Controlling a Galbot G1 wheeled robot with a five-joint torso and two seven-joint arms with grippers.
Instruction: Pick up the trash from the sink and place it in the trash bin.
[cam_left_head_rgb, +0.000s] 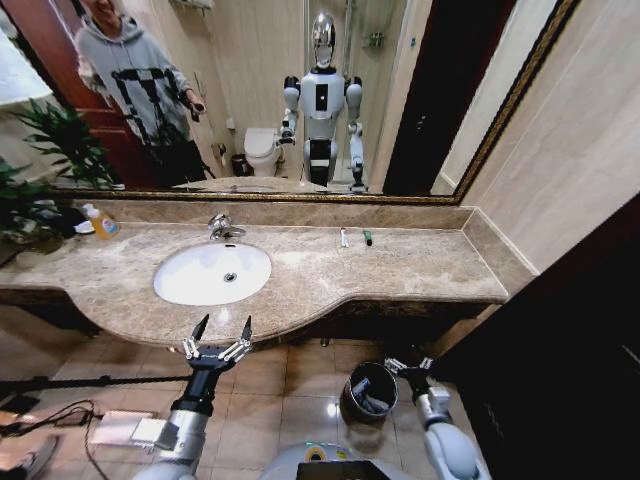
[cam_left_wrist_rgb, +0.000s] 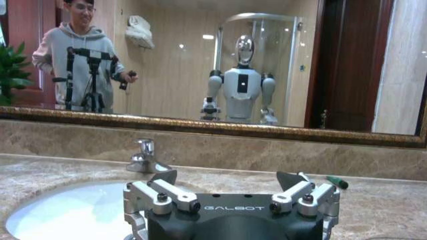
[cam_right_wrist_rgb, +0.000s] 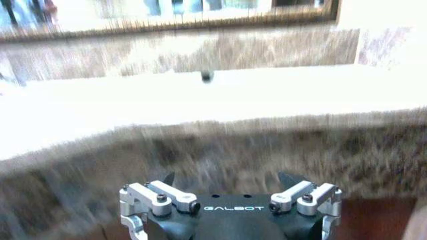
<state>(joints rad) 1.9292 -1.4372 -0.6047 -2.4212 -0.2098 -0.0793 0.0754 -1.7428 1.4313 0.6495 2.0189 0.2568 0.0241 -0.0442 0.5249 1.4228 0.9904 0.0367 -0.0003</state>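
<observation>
- The left gripper (cam_left_head_rgb: 219, 331) hangs in front of the counter (cam_left_head_rgb: 420, 270) edge, just below the sink (cam_left_head_rgb: 212, 273) as the head view shows it; its jaws are spread wide and grip nothing.
- In the left wrist view the left gripper (cam_left_wrist_rgb: 227, 179) points at the mirror wall, with the basin (cam_left_wrist_rgb: 60, 215) ahead of it on one side and the chrome faucet (cam_left_wrist_rgb: 143, 157) behind the basin.
- The right gripper (cam_left_head_rgb: 409, 366) sits low beside the trash bin (cam_left_head_rgb: 368, 391), close to the bin's rim, over the tiled floor (cam_left_head_rgb: 290, 385); its jaws stand apart and nothing is visible between them.
- In the right wrist view the right gripper (cam_right_wrist_rgb: 225, 179) faces the counter's front edge from below.
- The basin looks bare inside apart from its drain.
- Two pieces of trash lie on the counter near the back wall, well apart from the sink: a white tube (cam_left_head_rgb: 344, 238) and, just beside it, a dark green piece (cam_left_head_rgb: 368, 238).
- The green piece (cam_left_wrist_rgb: 337, 182) also lies on the counter beyond the left gripper in the left wrist view.
- Some light and dark items lie inside the bin; what they are cannot be told.
- A bottle of orange liquid (cam_left_head_rgb: 102, 223) stands at the far left of the counter, next to a plant (cam_left_head_rgb: 40, 170).
</observation>
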